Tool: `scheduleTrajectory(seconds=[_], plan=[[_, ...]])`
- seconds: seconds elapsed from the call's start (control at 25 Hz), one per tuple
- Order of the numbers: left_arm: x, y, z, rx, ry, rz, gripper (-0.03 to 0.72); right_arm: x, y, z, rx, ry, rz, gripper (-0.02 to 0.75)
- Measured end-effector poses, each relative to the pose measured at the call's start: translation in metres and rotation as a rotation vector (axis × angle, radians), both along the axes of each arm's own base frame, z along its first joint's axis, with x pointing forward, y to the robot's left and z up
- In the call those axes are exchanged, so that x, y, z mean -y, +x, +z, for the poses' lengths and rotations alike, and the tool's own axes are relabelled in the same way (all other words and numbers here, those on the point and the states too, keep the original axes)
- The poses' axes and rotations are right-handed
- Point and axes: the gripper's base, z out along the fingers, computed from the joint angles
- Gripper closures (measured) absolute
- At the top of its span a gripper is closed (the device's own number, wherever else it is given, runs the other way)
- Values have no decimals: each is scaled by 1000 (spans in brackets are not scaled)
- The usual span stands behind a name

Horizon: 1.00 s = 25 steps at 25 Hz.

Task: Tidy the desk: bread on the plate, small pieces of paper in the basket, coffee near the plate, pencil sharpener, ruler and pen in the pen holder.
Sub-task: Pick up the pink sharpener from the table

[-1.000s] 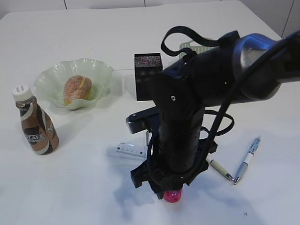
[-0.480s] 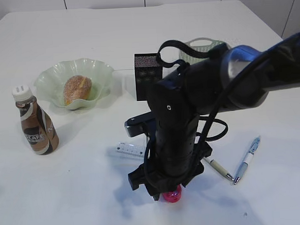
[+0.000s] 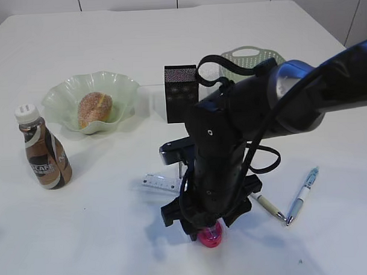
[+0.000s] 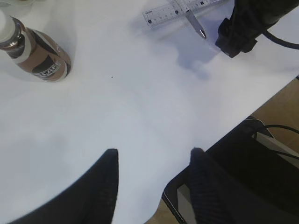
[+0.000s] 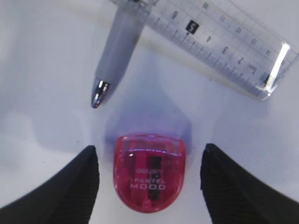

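A red pencil sharpener [image 5: 149,171] lies on the white table between the two fingers of my open right gripper [image 5: 149,161], which do not touch it. In the exterior view the sharpener [image 3: 210,237] peeks out under the right arm. A clear ruler [image 5: 210,42] and a grey pen [image 5: 117,51] lie just beyond it. My left gripper [image 4: 154,156] is open and empty over the table's front edge. The bread [image 3: 94,108] sits on the green plate [image 3: 61,99]. The coffee bottle [image 3: 44,155] stands left of it. The black pen holder [image 3: 181,92] stands behind the arm.
A green basket [image 3: 250,57] stands at the back right. A blue-white pen [image 3: 303,195] and a beige pen [image 3: 269,207] lie right of the arm. The left wrist view shows the ruler [image 4: 180,11], the bottle [image 4: 35,53] and the table's edge.
The right arm has shifted slightly over the sharpener, uncovering more of the basket behind it. The sharpener, ruler and pens have not moved.
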Motion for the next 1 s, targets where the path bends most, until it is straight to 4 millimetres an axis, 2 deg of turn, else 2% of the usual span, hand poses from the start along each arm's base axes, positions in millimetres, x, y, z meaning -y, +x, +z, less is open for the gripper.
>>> scheduleTrajectory(seconds=[1.0], plan=[[0, 0, 0, 0, 0, 0, 347, 3, 3, -4, -7, -6, -15, 206]])
